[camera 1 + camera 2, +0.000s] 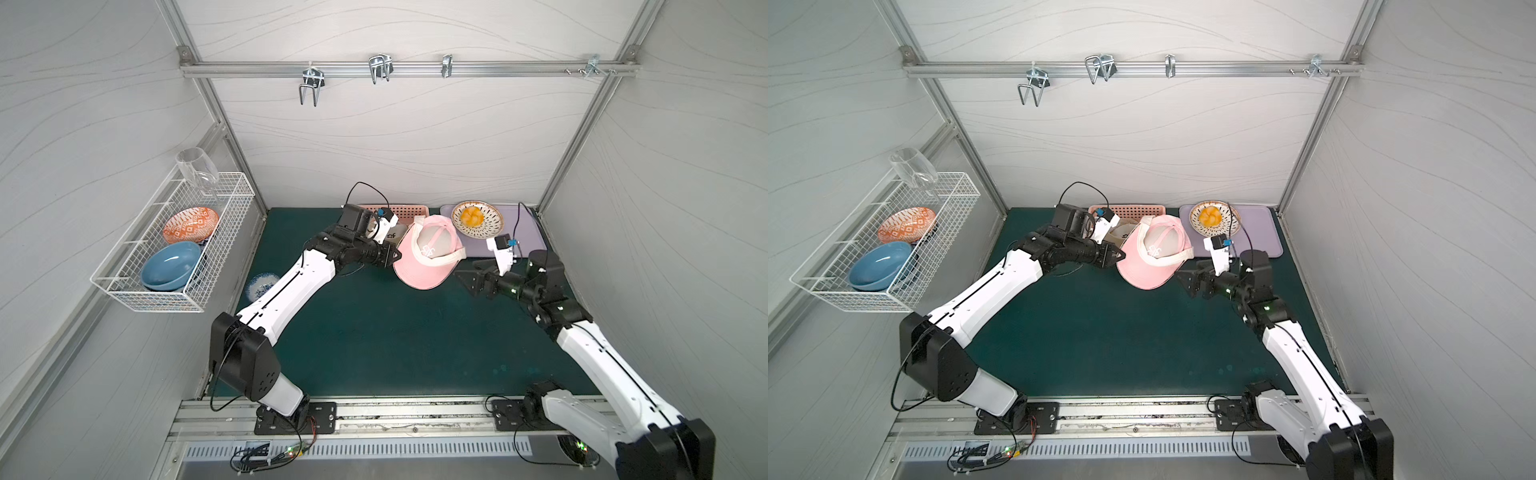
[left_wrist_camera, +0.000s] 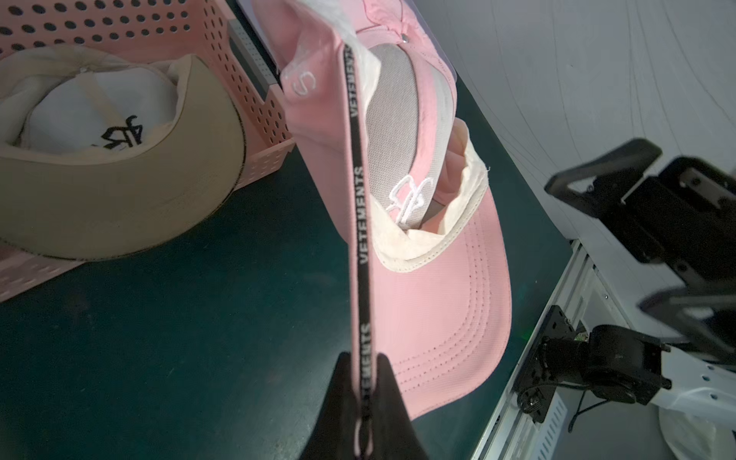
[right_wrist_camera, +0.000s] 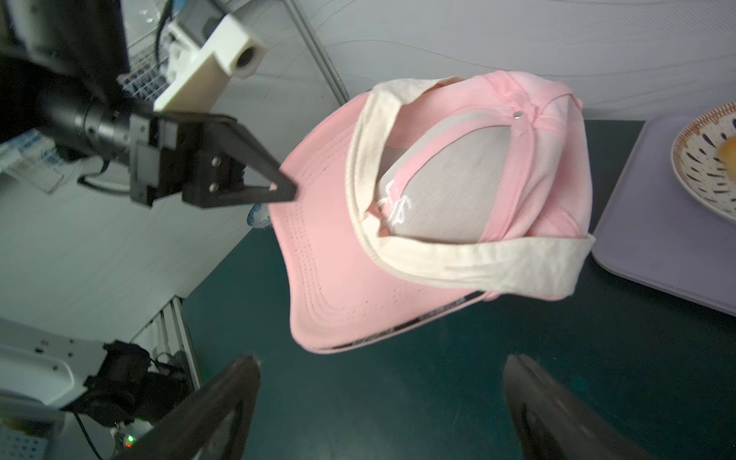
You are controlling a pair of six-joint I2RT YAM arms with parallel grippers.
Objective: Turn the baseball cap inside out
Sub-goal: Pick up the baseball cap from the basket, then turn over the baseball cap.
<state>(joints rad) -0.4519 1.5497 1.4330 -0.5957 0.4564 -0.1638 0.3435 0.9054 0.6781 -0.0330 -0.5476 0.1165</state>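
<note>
Pinched brim edge of pink baseball cap (image 1: 419, 270) in left gripper (image 1: 395, 255), jaws clamped tight. Hung raised over green mat (image 1: 374, 332) near back, between pink basket (image 1: 409, 210) and purple tray (image 1: 523, 237), cream sweatband and grey lining facing up. Spread right gripper (image 1: 465, 276) wide, empty, just beside cap, not touching.

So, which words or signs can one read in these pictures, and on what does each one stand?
"VETEMENTS": repeated on the black tape along the brim edge of the pink cap.
"S": white stitching on the pink cap, beside that tape; no more letters show.
White stitched emblem inside the pink cap's crown: stylised, not readable.
Black emblem on the beige cap: stylised, not readable.
</note>
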